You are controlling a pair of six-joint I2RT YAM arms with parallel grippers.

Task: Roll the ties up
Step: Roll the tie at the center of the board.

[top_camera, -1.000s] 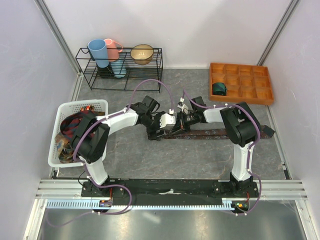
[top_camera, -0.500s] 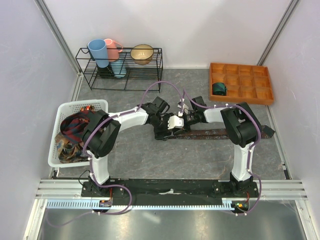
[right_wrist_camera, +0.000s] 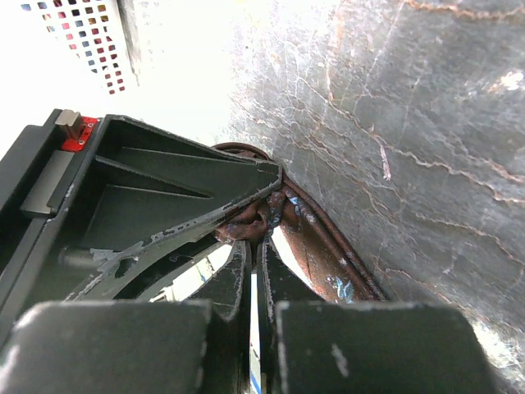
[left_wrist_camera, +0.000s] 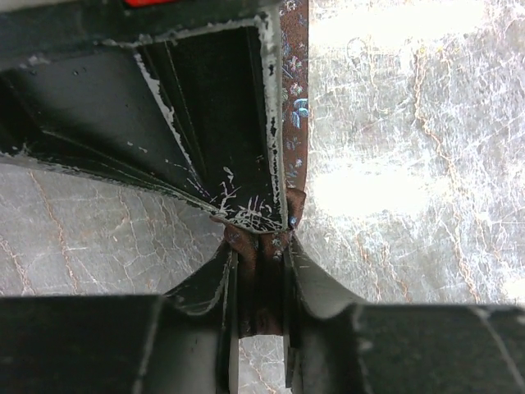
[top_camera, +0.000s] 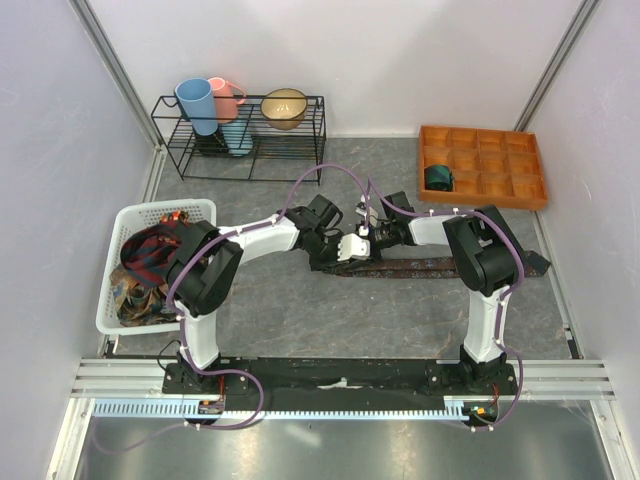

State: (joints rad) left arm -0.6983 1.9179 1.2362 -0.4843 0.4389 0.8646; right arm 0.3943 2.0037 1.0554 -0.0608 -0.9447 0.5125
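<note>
Left arm (top_camera: pixel 262 233) has swung toward the middle of the overhead frame since a second ago, moving in to the left end of the maroon-brown tie (top_camera: pixel 430 267). The rest lies flat on the tabletop (top_camera: pixel 300 312) toward the right edge, I'd guess so it can be wound up from that end. Right arm (top_camera: pixel 435 229) meets it at centre. Spare ties (top_camera: pixel 145 262) wait in the white basket (top_camera: pixel 165 208) at left, and a rolled teal tie (top_camera: pixel 437 178) sits in the orange tray (top_camera: pixel 490 199) upper right. Left wrist view: left fingers (left_wrist_camera: pixel 316 287) are clamped on the tie's crumpled end at bottom centre. Right wrist view: right fingers (right_wrist_camera: pixel 228 283) are pinched on the same bunch, probably to anchor the roll's core.
</note>
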